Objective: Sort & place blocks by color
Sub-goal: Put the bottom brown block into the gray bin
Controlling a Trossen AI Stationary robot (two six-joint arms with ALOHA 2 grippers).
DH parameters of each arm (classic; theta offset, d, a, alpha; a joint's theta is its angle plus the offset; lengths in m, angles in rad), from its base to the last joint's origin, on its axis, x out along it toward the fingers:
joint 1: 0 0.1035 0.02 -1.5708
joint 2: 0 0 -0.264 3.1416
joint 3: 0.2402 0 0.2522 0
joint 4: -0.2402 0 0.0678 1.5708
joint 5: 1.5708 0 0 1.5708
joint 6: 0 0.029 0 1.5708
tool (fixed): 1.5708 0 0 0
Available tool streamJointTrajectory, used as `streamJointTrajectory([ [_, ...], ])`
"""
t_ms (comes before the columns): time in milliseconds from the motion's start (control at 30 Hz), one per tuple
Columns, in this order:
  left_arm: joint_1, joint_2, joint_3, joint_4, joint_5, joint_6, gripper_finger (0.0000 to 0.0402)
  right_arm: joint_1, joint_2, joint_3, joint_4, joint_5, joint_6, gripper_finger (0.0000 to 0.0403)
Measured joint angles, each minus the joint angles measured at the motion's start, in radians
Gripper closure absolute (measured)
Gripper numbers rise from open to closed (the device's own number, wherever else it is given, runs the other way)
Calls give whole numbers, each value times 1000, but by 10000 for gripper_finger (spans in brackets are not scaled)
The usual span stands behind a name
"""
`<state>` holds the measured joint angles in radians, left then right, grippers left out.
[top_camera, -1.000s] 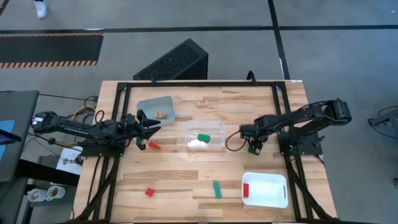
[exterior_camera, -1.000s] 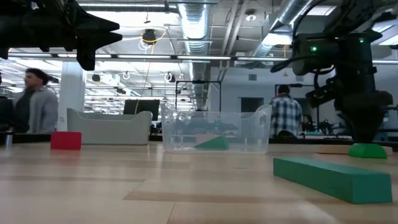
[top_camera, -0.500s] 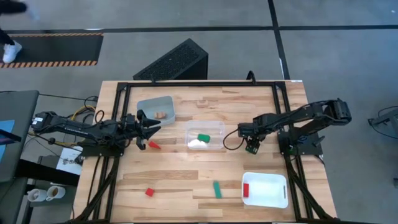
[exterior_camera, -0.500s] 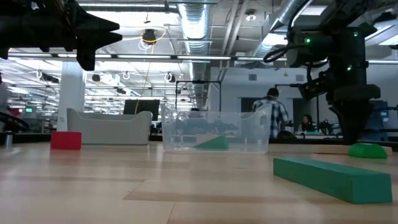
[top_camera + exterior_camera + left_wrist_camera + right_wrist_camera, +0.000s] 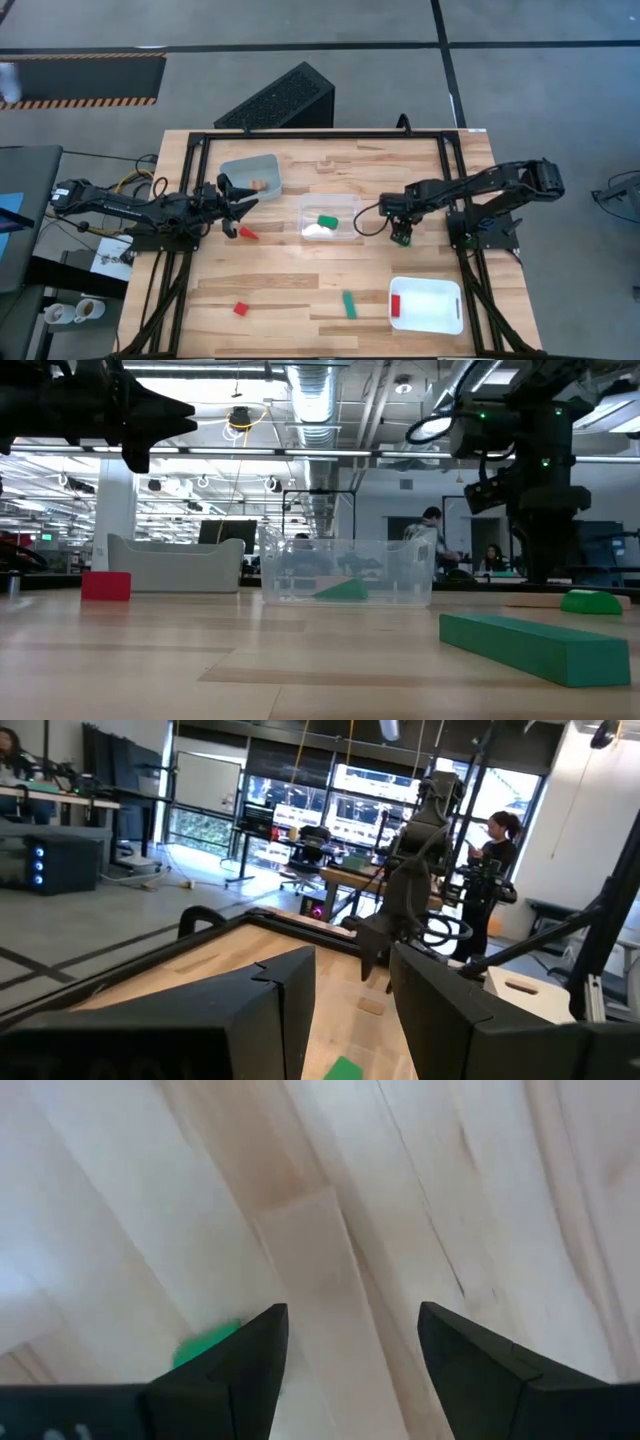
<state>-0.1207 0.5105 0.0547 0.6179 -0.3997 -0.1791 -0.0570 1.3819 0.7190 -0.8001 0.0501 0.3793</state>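
Two dark fingers of the right tool (image 5: 350,1342) stand apart over a long plain wood block, gripping nothing, with a small green block (image 5: 205,1342) beside one finger. Only the right wrist view shows that gap. The high view places this tool (image 5: 401,237) just right of the clear bin (image 5: 331,217), which holds a green block (image 5: 326,220). The left tool (image 5: 238,208), part open and empty, hovers left of the bin, above a red block (image 5: 247,234).
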Motion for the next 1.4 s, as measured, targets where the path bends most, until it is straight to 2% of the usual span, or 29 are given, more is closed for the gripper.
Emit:
streamJointTrajectory([
  [267, 0, 0, 0, 1, 0, -32, 283, 2, 26, -2, 48, -24, -55, 153],
  [533, 3, 0, 0, 9, -7, -32, 283, -1, 181, 4, 115, -31, -97, 153],
  [700, 3, -1, 0, 27, -6, -17, 283, -24, 216, 21, 100, -41, -117, 169],
  [767, 3, 0, 0, 26, -5, -17, 283, -30, 205, 31, 99, -43, -119, 196],
  [933, 3, -1, 0, 25, -5, -25, 283, -43, 148, 67, 115, -12, -119, 297],
  [1133, 3, 0, 0, 26, 35, -67, 283, -46, 54, 116, 94, -8, -71, 298],
  [1300, 3, -1, 0, 28, 80, -117, 283, -14, -44, 202, 99, 83, -28, 298],
  [1400, 0, 0, 0, 25, 125, -138, 283, 16, -103, 251, 181, 145, -5, 298],
])
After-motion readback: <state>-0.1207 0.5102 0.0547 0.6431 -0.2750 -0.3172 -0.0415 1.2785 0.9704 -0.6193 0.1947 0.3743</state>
